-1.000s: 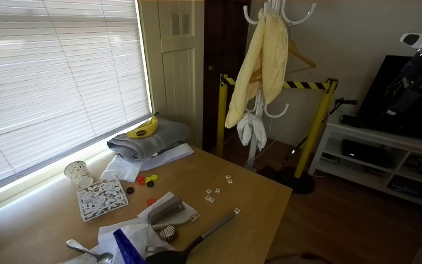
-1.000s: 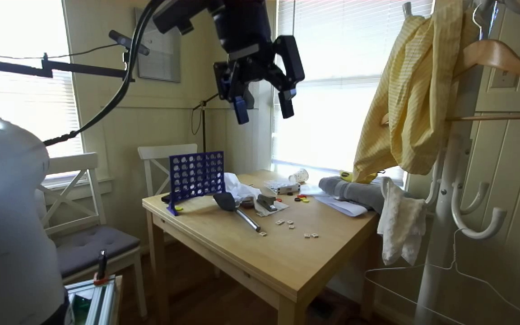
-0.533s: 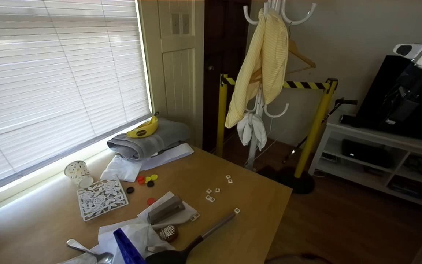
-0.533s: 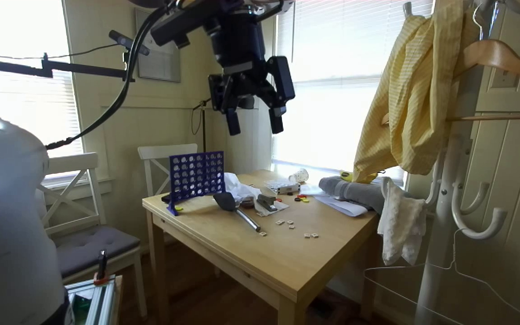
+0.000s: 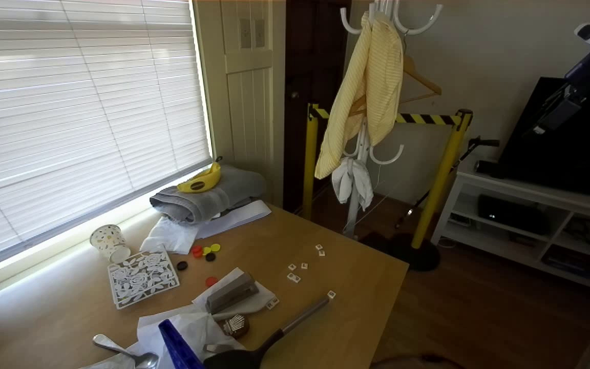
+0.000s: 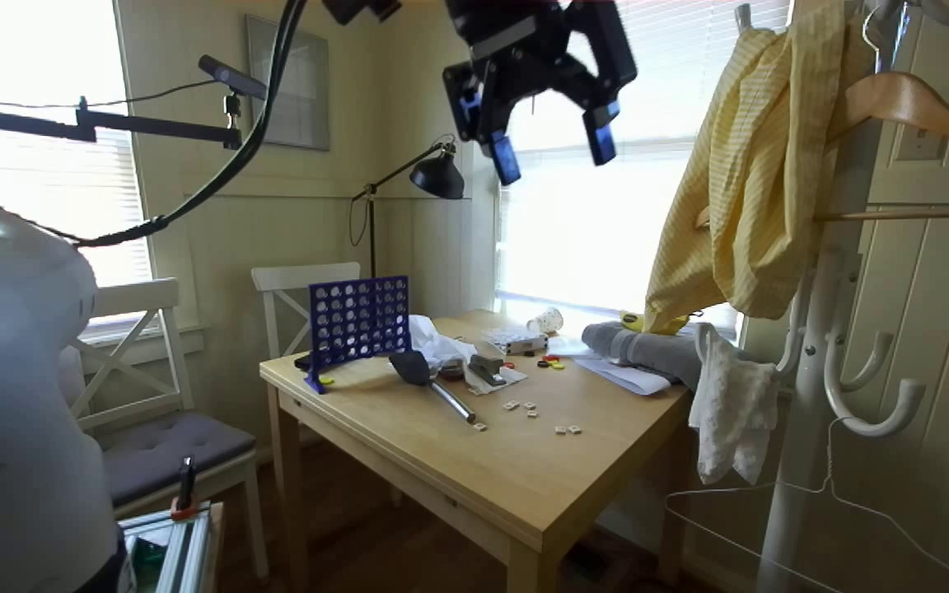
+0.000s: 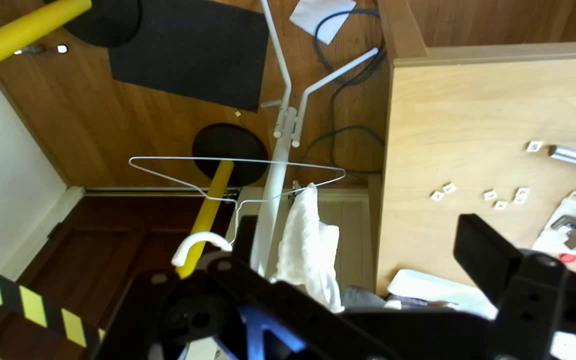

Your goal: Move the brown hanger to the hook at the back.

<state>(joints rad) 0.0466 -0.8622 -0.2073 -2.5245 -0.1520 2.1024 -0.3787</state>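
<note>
The wooden surface (image 6: pixel 524 461) and, to its right, the tall white coat stand (image 6: pixel 804 387) are just as they were a second ago. On the stand the yellow striped garment (image 6: pixel 754 198) has not stirred either, and in both exterior views it covers part of the brown wooden hanger (image 6: pixel 907 99). That hanger is where it was, high on the stand, one sloping arm reaching out bare to the right of the garment, so the transfer itself has yet to begin.

What has changed is the claw (image 6: pixel 555 160). In an exterior view it is now higher and further right than half a second ago, and the black desk lamp (image 6: pixel 439 175) that it partly hid shows more fully. It is spread wide with nothing between its fingers (image 7: pixel 485 255), and stands apart from the hanger, to its left. I take this as the approach: the rise seems to suit a hanger hung so high, and a further swing right looks due, with care that the garment does not snag.

The hanger seems to hang from a curved upper hook (image 5: pixel 418 31), so it would probably need lifting clear first. Which is the hook at the back I cannot tell.
</note>
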